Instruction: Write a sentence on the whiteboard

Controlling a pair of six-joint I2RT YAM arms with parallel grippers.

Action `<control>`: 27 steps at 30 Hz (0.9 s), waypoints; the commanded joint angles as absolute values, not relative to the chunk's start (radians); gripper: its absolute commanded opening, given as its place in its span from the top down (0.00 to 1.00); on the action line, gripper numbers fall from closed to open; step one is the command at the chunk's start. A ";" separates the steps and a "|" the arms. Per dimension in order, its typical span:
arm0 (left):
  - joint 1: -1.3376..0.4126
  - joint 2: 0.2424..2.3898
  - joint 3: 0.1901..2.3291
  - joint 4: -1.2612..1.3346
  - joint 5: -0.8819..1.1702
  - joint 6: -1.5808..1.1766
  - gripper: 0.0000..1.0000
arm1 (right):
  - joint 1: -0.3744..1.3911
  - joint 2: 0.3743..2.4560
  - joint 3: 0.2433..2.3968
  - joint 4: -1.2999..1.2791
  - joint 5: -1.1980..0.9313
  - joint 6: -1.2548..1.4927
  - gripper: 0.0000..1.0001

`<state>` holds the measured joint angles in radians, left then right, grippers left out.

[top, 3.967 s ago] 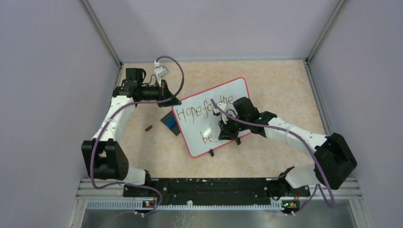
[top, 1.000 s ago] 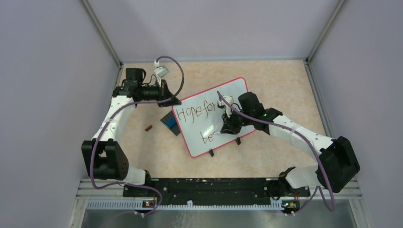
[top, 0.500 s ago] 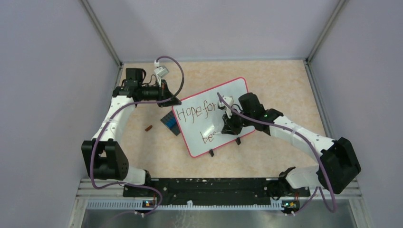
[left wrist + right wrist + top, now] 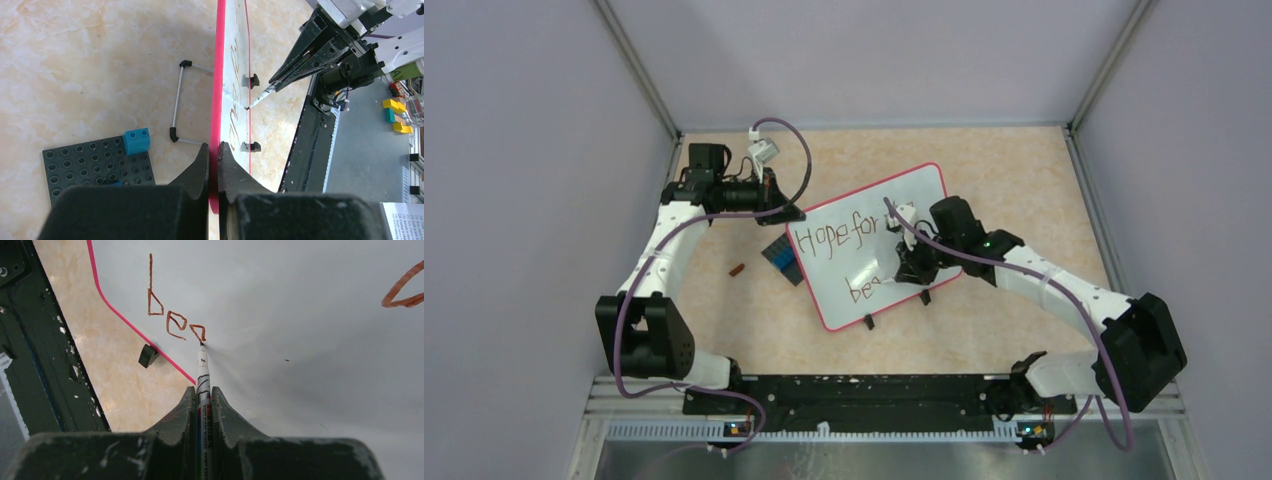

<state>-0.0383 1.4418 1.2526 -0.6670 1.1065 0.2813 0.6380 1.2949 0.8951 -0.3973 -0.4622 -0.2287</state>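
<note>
From above, the whiteboard [image 4: 829, 280] sits askew on the table between my arms. The sentence [image 4: 836, 238] reads "Hope for" on top, with "be" started below; my right arm hides the rest of the top line. My left pincer [image 4: 789, 212] is at the board's far left corner, and my right pincer [image 4: 902, 262] is over the lower line.

At my left wrist, the pincer is clenched on the board's pink frame, one finger on each face. A black studded plate [image 4: 97, 167] lies just beside it. I judge this clamp must not slacken, or the board will skid under each stroke.

At my right wrist, the pincer is clenched around the marker [image 4: 202, 365], whose tip touches the board at the third letter of the lower word. I should press lightly and evenly, draw short strokes, and keep to the baseline of "be".
</note>
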 commanded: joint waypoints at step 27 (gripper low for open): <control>-0.059 1.446 1.240 -0.698 1.013 0.318 1.00 | 0.692 1.327 0.904 -0.317 -0.446 -0.212 1.00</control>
